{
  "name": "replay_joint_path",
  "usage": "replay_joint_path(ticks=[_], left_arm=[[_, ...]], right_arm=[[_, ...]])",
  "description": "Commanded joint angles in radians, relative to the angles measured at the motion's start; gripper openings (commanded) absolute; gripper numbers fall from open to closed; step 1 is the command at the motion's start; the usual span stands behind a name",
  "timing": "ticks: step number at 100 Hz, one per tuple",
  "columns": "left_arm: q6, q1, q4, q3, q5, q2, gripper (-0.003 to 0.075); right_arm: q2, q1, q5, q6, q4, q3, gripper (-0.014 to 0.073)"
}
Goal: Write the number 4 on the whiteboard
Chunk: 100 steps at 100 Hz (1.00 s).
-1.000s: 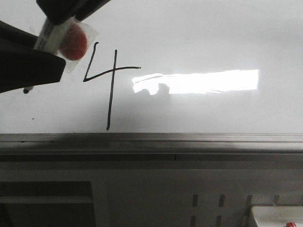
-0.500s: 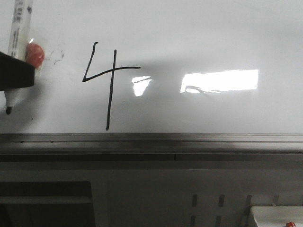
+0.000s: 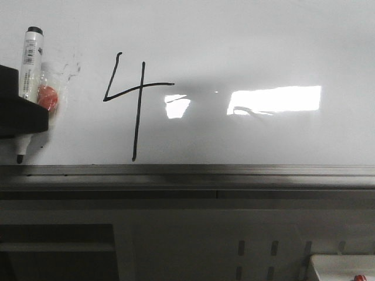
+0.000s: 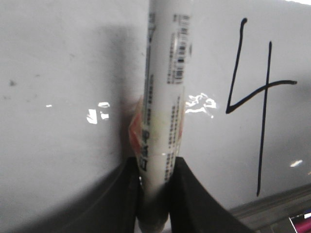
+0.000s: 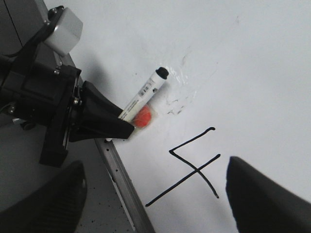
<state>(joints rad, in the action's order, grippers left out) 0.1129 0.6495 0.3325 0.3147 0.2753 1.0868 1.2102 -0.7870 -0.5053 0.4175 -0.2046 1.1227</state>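
Note:
The number 4 (image 3: 136, 93) is drawn in thin black line on the whiteboard (image 3: 246, 41), left of the bright reflection. My left gripper (image 3: 23, 117) is at the board's left edge, shut on a white marker (image 3: 30, 58) held upright, black tip down near the rail, apart from the 4. A red round piece in clear wrap (image 3: 48, 97) sticks to the marker. In the left wrist view the marker (image 4: 163, 97) sits between the shut fingers of that gripper (image 4: 154, 194), with the 4 (image 4: 262, 92) beside it. My right gripper (image 5: 155, 208) is open and empty back from the board.
A grey metal rail (image 3: 234, 171) runs along the board's bottom edge. A dark cabinet (image 3: 58, 252) stands below it. A white box (image 3: 343, 266) shows at the lower right corner. Faint grey smudges (image 3: 73, 63) mark the board left of the 4.
My left gripper has moved with the marker from beside the 4's top to the left and down. The marker now stands upright with its tip near the rail.

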Motion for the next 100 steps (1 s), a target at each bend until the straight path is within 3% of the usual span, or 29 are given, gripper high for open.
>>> replay_joint_path(ticks=[1, 10, 17, 24, 34, 49, 54, 61, 64, 71, 74, 75, 76, 79, 91, 100], left_arm=[[0.008, -0.002, 0.013, 0.029, 0.085, 0.002, -0.0001], [0.008, -0.002, 0.001, 0.029, 0.101, 0.002, 0.0120], [0.008, -0.002, 0.001, 0.029, 0.105, 0.002, 0.0291], [0.008, -0.002, 0.001, 0.029, 0.112, 0.002, 0.0411], [0.008, -0.002, 0.001, 0.029, 0.118, 0.000, 0.0468], [0.008, -0.002, 0.001, 0.029, 0.124, -0.062, 0.0463], [0.008, -0.002, 0.001, 0.029, 0.120, -0.101, 0.0462], [0.008, -0.002, -0.012, 0.029, 0.112, -0.162, 0.0452], [0.008, -0.002, -0.017, 0.029, 0.104, -0.201, 0.0424], [-0.004, -0.002, -0.048, 0.029, 0.086, -0.286, 0.0257], [-0.014, -0.002, -0.080, 0.029, 0.074, -0.328, 0.0159], [-0.019, -0.002, -0.095, 0.029, 0.069, -0.337, 0.0082], [-0.020, -0.002, -0.095, 0.029, 0.069, -0.345, 0.0082], [-0.020, -0.002, -0.144, 0.029, 0.051, -0.377, -0.0020], [-0.023, -0.002, -0.332, 0.027, -0.050, -0.513, -0.0020], [-0.023, -0.002, -0.383, 0.027, -0.142, -0.582, -0.0020]], right_arm=[[-0.030, 0.004, 0.057, 0.005, 0.005, 0.030, 0.0521], [-0.030, 0.004, 0.055, 0.005, 0.005, 0.030, 0.0521], [-0.030, 0.004, 0.055, 0.005, 0.005, 0.030, 0.0521], [-0.030, 0.004, 0.055, 0.005, 0.005, 0.030, 0.0521], [-0.030, 0.004, 0.055, 0.005, 0.005, 0.030, 0.0521], [-0.032, 0.011, 0.043, 0.005, 0.007, 0.030, 0.0516], [-0.038, 0.016, 0.033, 0.005, 0.007, 0.028, 0.0465], [-0.062, 0.025, 0.036, 0.004, 0.007, 0.009, 0.0279], [-0.081, 0.029, 0.048, 0.004, 0.007, -0.009, 0.0150], [-0.130, 0.035, 0.079, 0.001, 0.007, -0.058, -0.0069], [-0.152, 0.037, 0.095, -0.003, 0.007, -0.082, -0.0061], [-0.159, 0.037, 0.099, -0.003, 0.007, -0.088, -0.0060], [-0.172, 0.037, 0.109, -0.003, 0.007, -0.102, -0.0062], [-0.201, 0.037, 0.128, -0.003, 0.007, -0.131, -0.0064], [-0.338, 0.037, 0.253, -0.003, 0.007, -0.290, -0.0064], [-0.455, 0.037, 0.354, -0.003, 0.007, -0.426, -0.0064]])
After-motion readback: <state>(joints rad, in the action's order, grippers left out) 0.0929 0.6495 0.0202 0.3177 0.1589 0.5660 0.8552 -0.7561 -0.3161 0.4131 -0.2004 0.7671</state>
